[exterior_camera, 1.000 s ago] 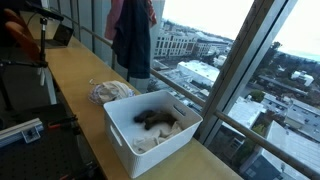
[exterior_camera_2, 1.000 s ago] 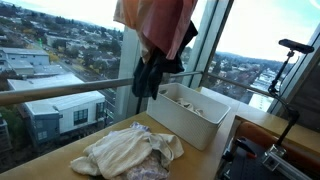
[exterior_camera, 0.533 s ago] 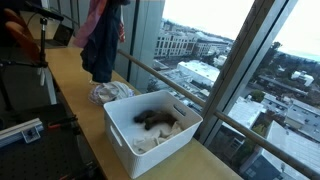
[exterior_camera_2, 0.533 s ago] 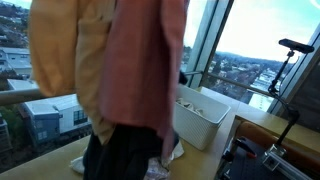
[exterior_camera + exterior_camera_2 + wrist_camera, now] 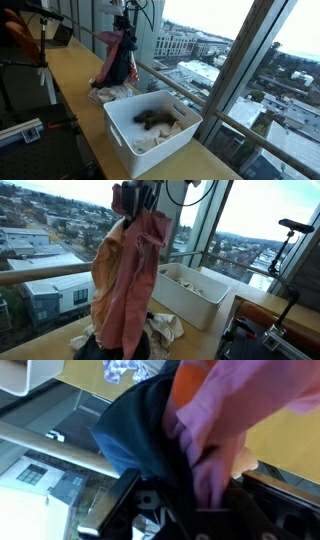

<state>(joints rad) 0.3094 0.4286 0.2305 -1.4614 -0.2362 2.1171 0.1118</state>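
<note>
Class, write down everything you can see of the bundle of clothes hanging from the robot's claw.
The bundle of clothes hangs limp from the claw, pinched at its top. Soft fabric: a pink layer in front, a tan-orange piece beside it, dark navy underneath. Its lower end reaches the pale cloth pile on the wooden counter, near the white bin.

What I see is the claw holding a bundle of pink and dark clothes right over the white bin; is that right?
Not quite. The claw does hold the bundle of pink and dark clothes, but it hangs over the pile of clothes on the counter, beside the white bin, as both exterior views show.
</note>
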